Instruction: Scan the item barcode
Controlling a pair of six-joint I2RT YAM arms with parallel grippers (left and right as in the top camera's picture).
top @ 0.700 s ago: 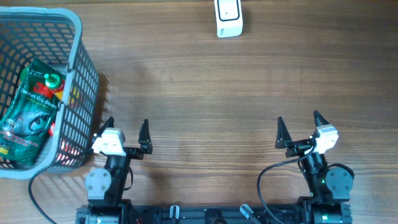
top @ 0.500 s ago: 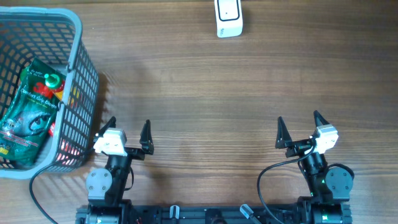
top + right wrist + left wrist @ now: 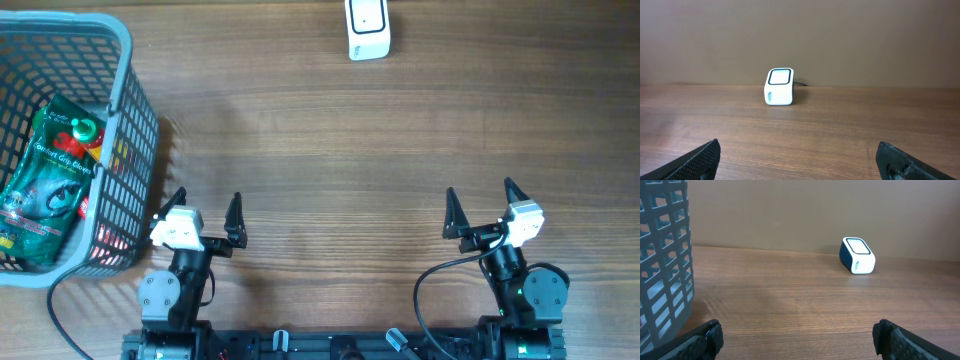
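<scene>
A: Item to scan?
B: Green packet (image 3: 50, 180), lying flat inside grey basket (image 3: 128, 70), at far left of table (image 3: 300, 150). At ten o'clock from left gripper (image 3: 206, 200), just across the basket wall, not touching.

A: Gripper states?
B: Left gripper: jaws spread wide, holding nothing. Right gripper (image 3: 480, 190): likewise spread wide, holding nothing, with packet well apart at nine o'clock.

A: Scanner?
B: White scanner (image 3: 367, 28), at the table's twelve o'clock edge. At one o'clock from left gripper, eleven o'clock from right gripper, well apart from both.

A: View by view?
B: Overhead: packet, basket, scanner, both grippers, plus black cable (image 3: 420, 300) looping beside right arm base. Left wrist: basket wall at nine o'clock, scanner at one o'clock, basket contents not legible through the mesh. Right wrist: scanner nearly dead ahead, a touch toward eleven o'clock, thin cord (image 3: 801, 84) trailing behind it. Neither basket nor packet in that frame.

A: Edges, room for moving?
B: Open wood from both grippers up to the scanner, and between the two grippers. Basket's near corner just beside left gripper's outer finger. Open top on the basket, with tall mesh walls around the packet. Plain wall directly behind the scanner.
</scene>
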